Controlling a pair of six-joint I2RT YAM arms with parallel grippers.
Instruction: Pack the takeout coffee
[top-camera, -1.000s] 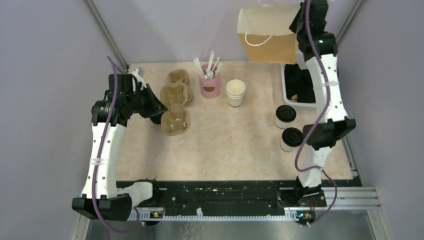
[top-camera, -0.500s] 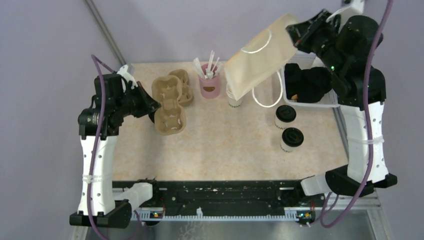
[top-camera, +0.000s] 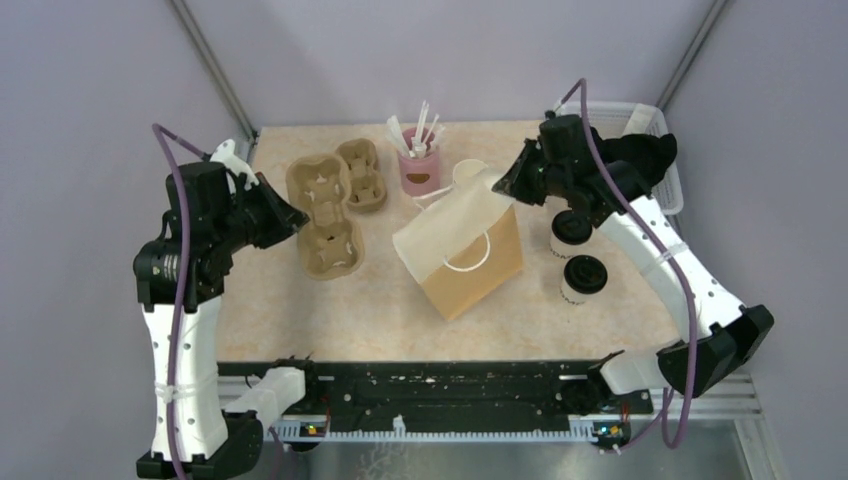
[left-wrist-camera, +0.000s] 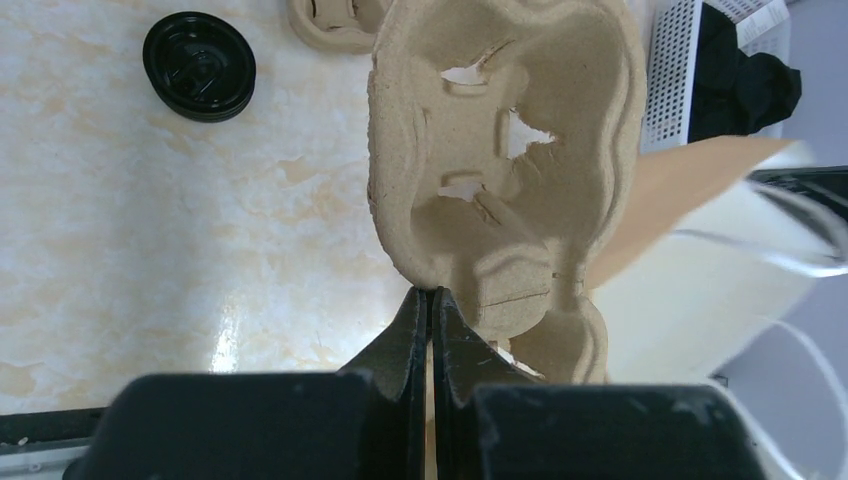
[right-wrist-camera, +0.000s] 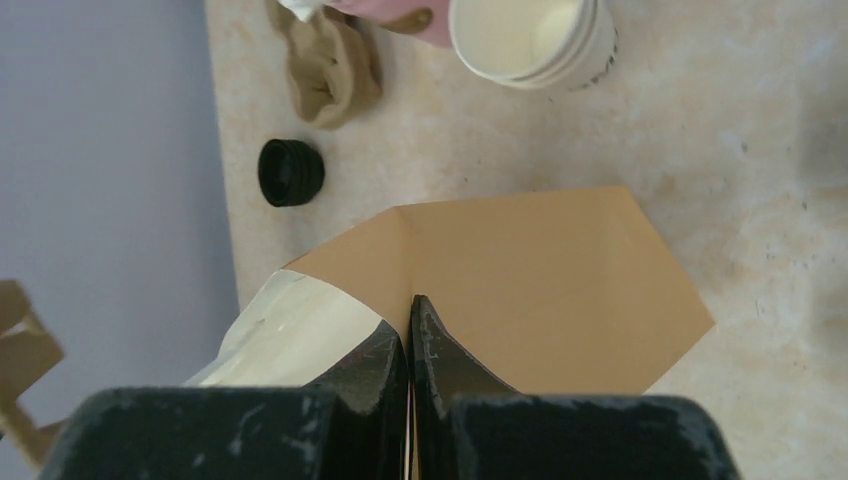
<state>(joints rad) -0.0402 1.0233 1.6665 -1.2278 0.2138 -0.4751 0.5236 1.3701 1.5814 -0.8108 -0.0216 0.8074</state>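
Two takeout coffee cups with black lids stand at the right, one in full view and one partly under my right arm. My right gripper is shut on the top edge of a brown paper bag, which leans at mid-table with its white inside showing. The right wrist view shows the jaws pinching the bag wall. My left gripper is shut on the rim of a cardboard cup carrier, held above the table's left side. The left wrist view shows the same grip on the carrier.
A second carrier lies at the back left. A pink cup of stirrers stands at the back middle. Lidless stacked cups stand behind the bag. A loose black lid lies on the table. A white basket sits at the back right.
My right arm swung the bag down from high at the back right to mid-table. My left gripper raised the carrier and drew it a little to the left.
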